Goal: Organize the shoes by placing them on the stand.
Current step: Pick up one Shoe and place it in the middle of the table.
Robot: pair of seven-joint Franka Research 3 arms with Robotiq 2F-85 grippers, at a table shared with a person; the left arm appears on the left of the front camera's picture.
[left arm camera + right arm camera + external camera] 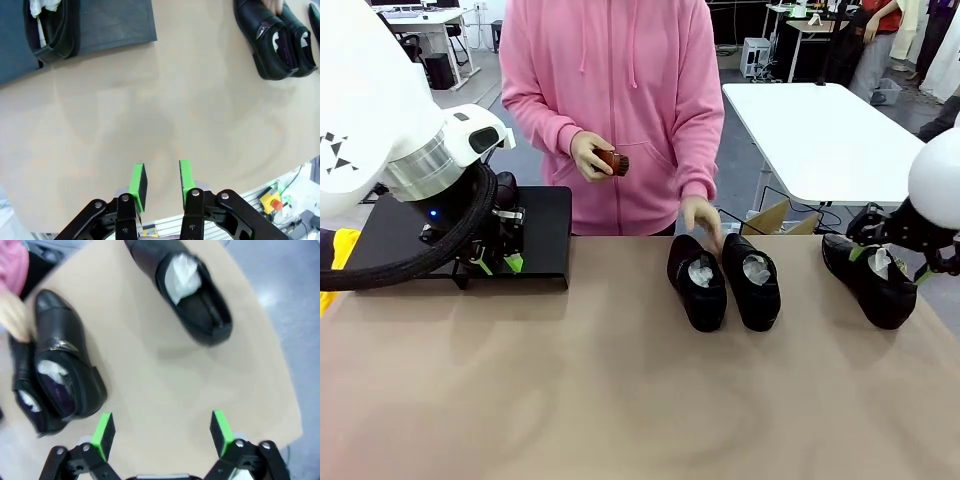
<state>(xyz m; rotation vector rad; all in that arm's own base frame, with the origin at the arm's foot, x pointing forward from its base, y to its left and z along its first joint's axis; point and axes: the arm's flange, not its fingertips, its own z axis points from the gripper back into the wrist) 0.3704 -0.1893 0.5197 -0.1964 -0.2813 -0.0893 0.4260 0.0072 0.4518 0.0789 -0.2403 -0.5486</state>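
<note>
Looking from the left, we saw the stand (115,22) at the left end of the worktop (620,400) with a first shoe (52,30) on it. Our left hand (161,175) hung near the stand, fingers a little apart and holding nothing. In the middle, off the stand, a second shoe (698,283) and a third shoe (752,280) lay side by side, the person's hand (702,222) at their far ends. Near the right edge the fourth shoe (192,295) lay alone, our right hand (162,430) close by, fingers spread wide and gripping nothing

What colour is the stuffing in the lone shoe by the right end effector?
White crumpled paper inside the black shoe; clearest in the right wrist view.
</note>
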